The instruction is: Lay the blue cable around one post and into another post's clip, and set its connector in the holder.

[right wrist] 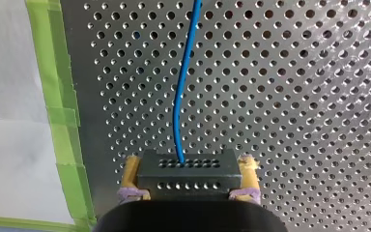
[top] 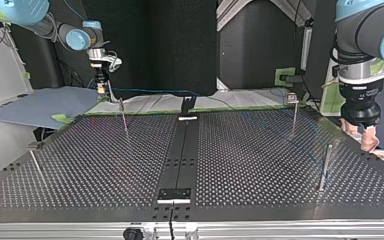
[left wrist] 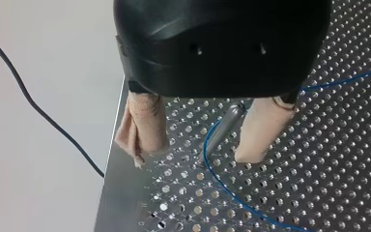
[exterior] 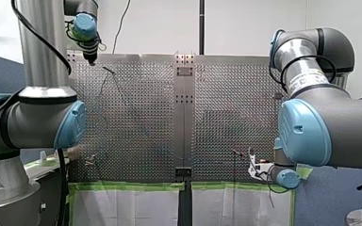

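My left gripper (left wrist: 195, 155), black with beige padded fingers (left wrist: 142, 128), stood spread wide astride a slim metal post (left wrist: 221, 133) close to the edge of the perforated metal table (left wrist: 319, 169), and neither pad appeared to touch the post. The thin blue cable (left wrist: 232, 191) curved around that post's foot and ran off across the holes. My right gripper (right wrist: 189, 179), with yellow pads (right wrist: 131, 169), was clenched on the black rectangular connector block (right wrist: 188, 166), one pad against each short end, over the table near the green tape strip (right wrist: 58, 96). The cable left the block's far face and led away ahead of it. In the top view the two grippers were well apart, at opposite sides of the table.
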{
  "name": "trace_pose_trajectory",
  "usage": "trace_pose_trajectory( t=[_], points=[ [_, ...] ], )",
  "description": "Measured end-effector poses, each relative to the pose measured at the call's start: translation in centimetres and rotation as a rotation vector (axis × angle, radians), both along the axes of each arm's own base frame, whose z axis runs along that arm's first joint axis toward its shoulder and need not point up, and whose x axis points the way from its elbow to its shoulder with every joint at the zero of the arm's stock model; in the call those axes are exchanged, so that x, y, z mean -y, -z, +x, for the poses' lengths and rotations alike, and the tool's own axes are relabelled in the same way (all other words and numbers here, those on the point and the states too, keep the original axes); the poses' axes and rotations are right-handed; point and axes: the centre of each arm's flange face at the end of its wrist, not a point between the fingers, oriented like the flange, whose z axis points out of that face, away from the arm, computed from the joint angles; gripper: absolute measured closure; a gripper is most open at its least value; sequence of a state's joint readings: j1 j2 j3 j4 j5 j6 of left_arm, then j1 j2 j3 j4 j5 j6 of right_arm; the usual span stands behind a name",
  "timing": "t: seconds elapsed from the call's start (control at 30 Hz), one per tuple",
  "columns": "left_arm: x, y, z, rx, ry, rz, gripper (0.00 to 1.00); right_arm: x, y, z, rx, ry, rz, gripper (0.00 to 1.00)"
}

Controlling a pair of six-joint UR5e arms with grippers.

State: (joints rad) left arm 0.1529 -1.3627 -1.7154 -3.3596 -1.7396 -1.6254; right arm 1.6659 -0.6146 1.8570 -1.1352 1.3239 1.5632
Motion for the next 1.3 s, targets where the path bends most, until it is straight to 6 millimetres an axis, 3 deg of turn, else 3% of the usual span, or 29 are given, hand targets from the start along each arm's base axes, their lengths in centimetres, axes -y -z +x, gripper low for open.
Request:
trace_pose_trajectory(
  t=[0.33,0.47,0.87,0.97,1.3],
  points=[
    [0.1,0.1,0.0,-0.003,0.003,0.000,0.00,0.0,0.0,0.0,0.000,0.000,-0.001,1.00],
    [0.7,1.1,-0.1,-0.021,0.033,0.008,0.00,0.0,0.0,0.0,0.000,0.000,-0.002,1.00],
    [5.9,3.2,-3.2,0.056,0.243,-0.042,0.00,0.0,-0.1,0.2,0.012,-0.002,-0.005,1.00],
    [7.0,4.5,-3.5,0.059,0.269,-0.073,0.00,0.0,-0.1,0.2,0.012,-0.003,-0.005,1.00],
    [10.0,12.0,-3.4,-0.015,0.260,-0.166,0.00,-0.1,-0.1,0.4,0.015,-0.008,-0.004,1.00]
  ],
)
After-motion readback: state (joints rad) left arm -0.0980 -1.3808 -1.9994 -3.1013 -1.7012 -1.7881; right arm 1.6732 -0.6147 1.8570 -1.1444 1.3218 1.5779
